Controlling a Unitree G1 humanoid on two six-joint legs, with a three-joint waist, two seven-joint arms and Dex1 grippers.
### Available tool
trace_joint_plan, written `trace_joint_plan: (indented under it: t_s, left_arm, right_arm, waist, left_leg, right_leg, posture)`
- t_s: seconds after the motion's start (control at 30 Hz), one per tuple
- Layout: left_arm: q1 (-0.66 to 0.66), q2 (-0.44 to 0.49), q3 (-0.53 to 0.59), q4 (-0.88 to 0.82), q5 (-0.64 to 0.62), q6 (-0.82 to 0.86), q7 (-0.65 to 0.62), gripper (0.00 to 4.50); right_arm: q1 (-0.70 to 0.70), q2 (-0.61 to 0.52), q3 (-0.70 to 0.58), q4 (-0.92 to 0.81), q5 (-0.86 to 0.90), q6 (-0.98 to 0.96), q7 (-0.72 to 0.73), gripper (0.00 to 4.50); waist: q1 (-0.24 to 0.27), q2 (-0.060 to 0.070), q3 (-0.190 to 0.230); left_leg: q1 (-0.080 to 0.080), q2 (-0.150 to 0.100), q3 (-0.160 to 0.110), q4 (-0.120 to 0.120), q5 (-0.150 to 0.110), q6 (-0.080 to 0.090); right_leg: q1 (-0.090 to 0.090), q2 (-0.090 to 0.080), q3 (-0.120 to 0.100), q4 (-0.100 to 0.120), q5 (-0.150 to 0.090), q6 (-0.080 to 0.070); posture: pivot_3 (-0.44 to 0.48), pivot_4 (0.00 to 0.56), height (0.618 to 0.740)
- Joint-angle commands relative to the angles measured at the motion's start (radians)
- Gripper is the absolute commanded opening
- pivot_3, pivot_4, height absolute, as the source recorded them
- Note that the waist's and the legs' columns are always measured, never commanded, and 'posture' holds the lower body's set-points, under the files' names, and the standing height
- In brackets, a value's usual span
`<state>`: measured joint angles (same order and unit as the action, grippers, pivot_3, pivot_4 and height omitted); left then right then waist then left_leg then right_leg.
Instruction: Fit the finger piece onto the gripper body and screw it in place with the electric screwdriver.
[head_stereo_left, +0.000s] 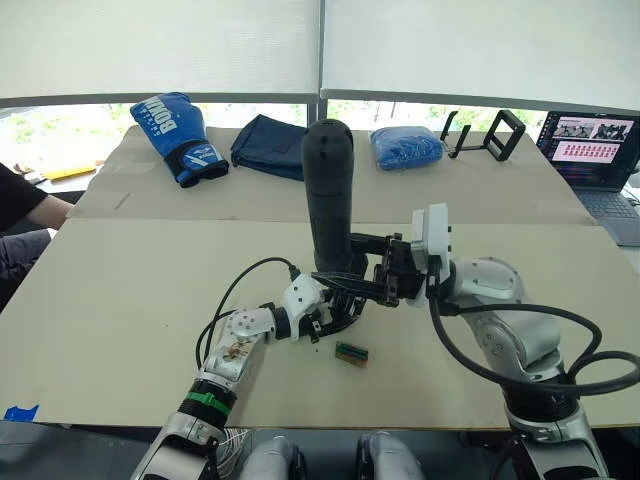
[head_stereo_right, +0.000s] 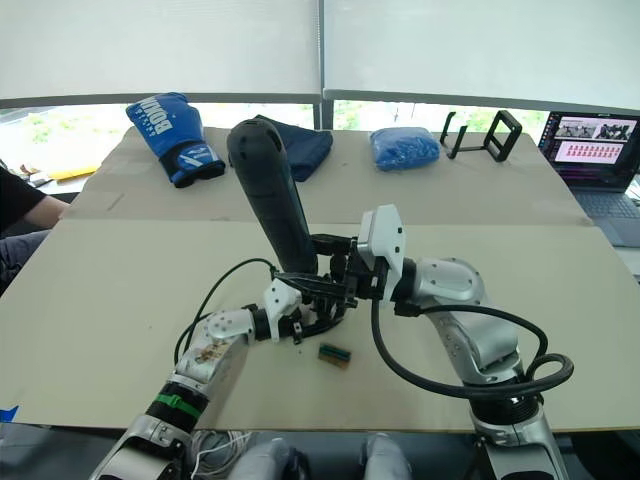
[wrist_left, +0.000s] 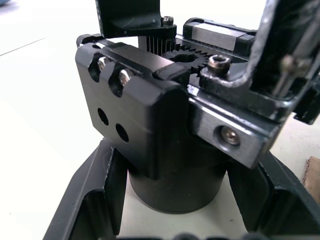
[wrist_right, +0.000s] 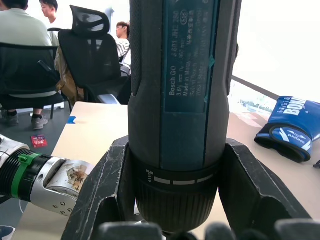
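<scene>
Head view: my right end effector (head_stereo_left: 392, 268) clamps the thick black cylindrical electric screwdriver (head_stereo_left: 330, 195) upright. Left wrist view: left end effector (wrist_left: 170, 220) hugs the black round-based gripper body (wrist_left: 165, 150) on the tabletop (head_stereo_left: 120, 300). Any tilt and I'd guess the bit slips off the screw.

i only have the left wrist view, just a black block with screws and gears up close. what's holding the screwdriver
Observer: The right hand is shut on the electric screwdriver, gripping low on its barrel.
Operator: is it upright
Observer: Roughly, with the rounded end up and the lower end down at the gripper body.
Operator: who's steadying the body
Observer: The left hand has a finger on each side of its round base on the table.
Operator: anything loose nearby
Observer: A small green-and-brown block lies on the table just in front of the body, apart from it.
</scene>
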<state>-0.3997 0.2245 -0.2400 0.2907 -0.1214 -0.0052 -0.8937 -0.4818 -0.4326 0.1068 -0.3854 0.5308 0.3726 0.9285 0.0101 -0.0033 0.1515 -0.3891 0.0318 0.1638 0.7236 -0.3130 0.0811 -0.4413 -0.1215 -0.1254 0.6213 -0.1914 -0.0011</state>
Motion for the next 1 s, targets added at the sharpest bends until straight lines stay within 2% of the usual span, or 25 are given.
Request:
trace_joint_plan:
  t_s: [0.03, 0.53, 1.0]
  left_arm:
    - [0.023, 0.004, -0.019, 0.017, 0.014, 0.027, 0.002, 2.33]
    - [0.023, 0.005, -0.019, 0.017, 0.013, 0.030, 0.001, 2.33]
    - [0.022, 0.003, -0.018, 0.021, 0.012, 0.028, 0.001, 2.33]
  right_arm:
    - [0.013, 0.017, -0.026, -0.006, 0.006, -0.043, -0.019, 1.91]
    - [0.065, 0.035, -0.017, 0.036, 0.012, -0.026, -0.059, 1.91]
    - [0.083, 0.032, 0.046, 0.070, -0.028, -0.003, -0.091, 1.91]
  waist:
    - [0.000, 0.000, 0.000]
    - [0.000, 0.001, 0.000]
    - [0.000, 0.001, -0.001]
  left_leg:
    - [0.000, 0.000, 0.000, 0.000, 0.000, 0.000]
    - [0.002, 0.000, 0.000, -0.001, 0.000, 0.000]
    - [0.004, 0.000, 0.000, -0.003, 0.000, -0.001]
  right_leg:
    - [0.000, 0.000, 0.000, 0.000, 0.000, 0.000]
    - [0.001, 0.000, 0.000, 0.000, 0.000, 0.000]
    - [0.002, -0.003, 0.001, -0.001, 0.000, 0.000]
  posture:
    - [0.000, 0.150, 0.740]
    - [0.000, 0.150, 0.740]
    - [0.000, 0.150, 0.740]
